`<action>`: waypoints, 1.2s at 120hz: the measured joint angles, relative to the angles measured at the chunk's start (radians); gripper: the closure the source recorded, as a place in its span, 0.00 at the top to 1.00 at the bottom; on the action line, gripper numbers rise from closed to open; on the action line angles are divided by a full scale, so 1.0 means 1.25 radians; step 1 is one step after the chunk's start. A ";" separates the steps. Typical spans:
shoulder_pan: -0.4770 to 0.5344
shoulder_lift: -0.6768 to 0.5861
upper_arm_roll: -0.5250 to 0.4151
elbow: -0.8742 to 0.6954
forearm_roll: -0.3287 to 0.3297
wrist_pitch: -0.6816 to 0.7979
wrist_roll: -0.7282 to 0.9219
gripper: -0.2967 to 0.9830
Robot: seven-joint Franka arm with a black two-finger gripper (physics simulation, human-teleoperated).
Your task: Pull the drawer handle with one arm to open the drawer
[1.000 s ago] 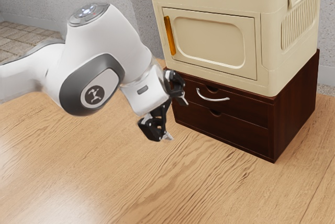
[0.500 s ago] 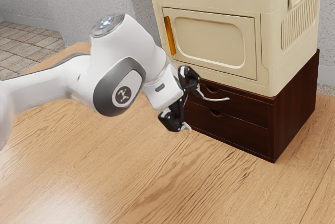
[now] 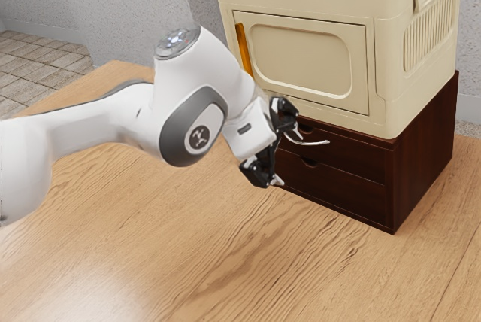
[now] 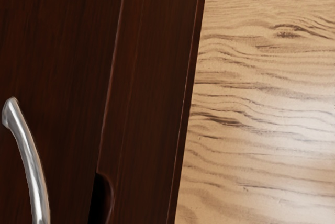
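Curving outward from the front of the upper drawer (image 3: 353,158), the silver handle (image 3: 312,143) sits toward that front's exterior view's left portion, its near-left end partly covered by the gripper. The upper drawer is closed, its face level with the lower drawer (image 3: 342,190) beneath it. The black gripper (image 3: 288,159) is right at the handle, its two fingers standing well apart, one higher and one lower, with nothing clamped between them; whether either finger touches the handle I cannot tell. In the wrist view the bent metal bar stands out from the dark wood, near a rounded finger notch (image 4: 107,195) cut along the edge of the neighbouring drawer. Both drawers belong to a dark brown wooden chest (image 3: 425,156) at the far right of the scene. On top of the chest rests a cream cabinet (image 3: 387,51), its front door (image 3: 301,55) closed and bearing an upright orange handle (image 3: 244,50) on the exterior view's left. The white robot arm (image 3: 214,74) reaches in from the exterior view's left over a light wood-grain table (image 3: 188,262). Farther back are a speckled grey wall (image 3: 135,6) and, at the far left, a tiled floor (image 3: 34,66).
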 joint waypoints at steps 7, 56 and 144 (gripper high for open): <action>0.001 0.006 0.000 0.000 0.000 0.001 0.003 0.77; 0.005 0.012 0.000 -0.004 0.000 0.008 0.013 0.76; 0.004 -0.041 0.001 -0.049 0.000 0.004 -0.020 0.40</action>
